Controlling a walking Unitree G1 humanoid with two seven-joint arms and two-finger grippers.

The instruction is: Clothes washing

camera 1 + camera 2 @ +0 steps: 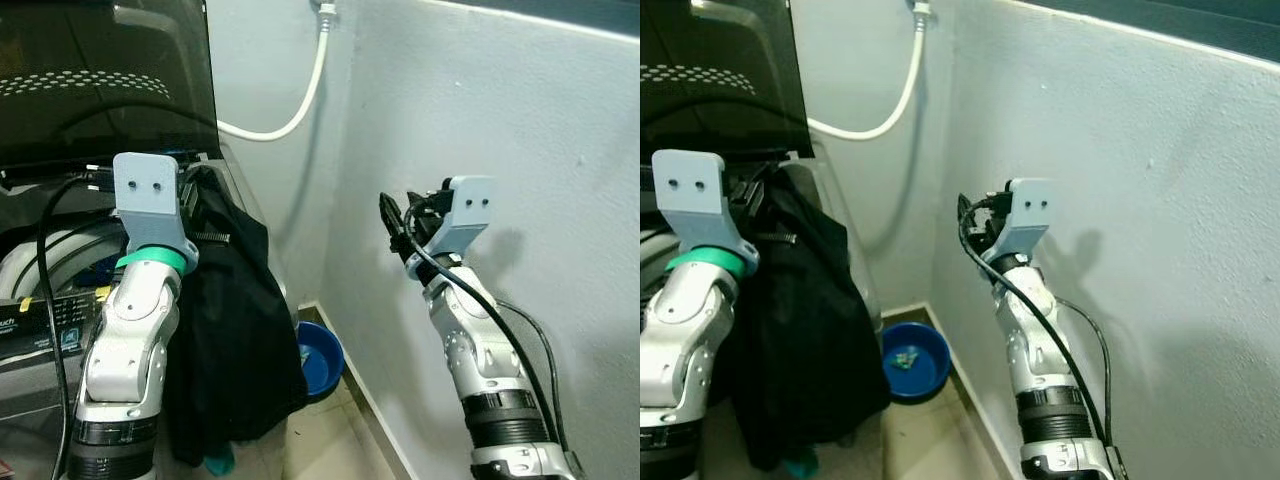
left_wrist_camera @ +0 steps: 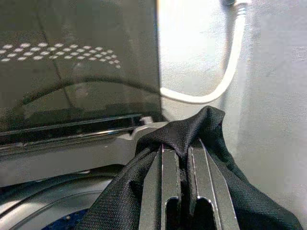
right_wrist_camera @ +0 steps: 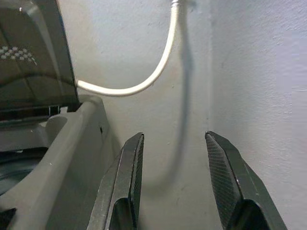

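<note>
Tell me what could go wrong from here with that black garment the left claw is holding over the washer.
The left claw pinches only a small fold of the black garment, so it might slip free. Most of the cloth hangs outside the washing machine down its side, so it could fall to the floor or onto the blue bowl. The right claw is open near the wall, not helping.

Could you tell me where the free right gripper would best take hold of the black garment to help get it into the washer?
Probably the bunched fold hanging over the washing machine rim, just below where the left gripper already pinches the black garment. The open right gripper would come in sideways from the wall side, since the cloth drapes down the machine's outer side there.
</note>
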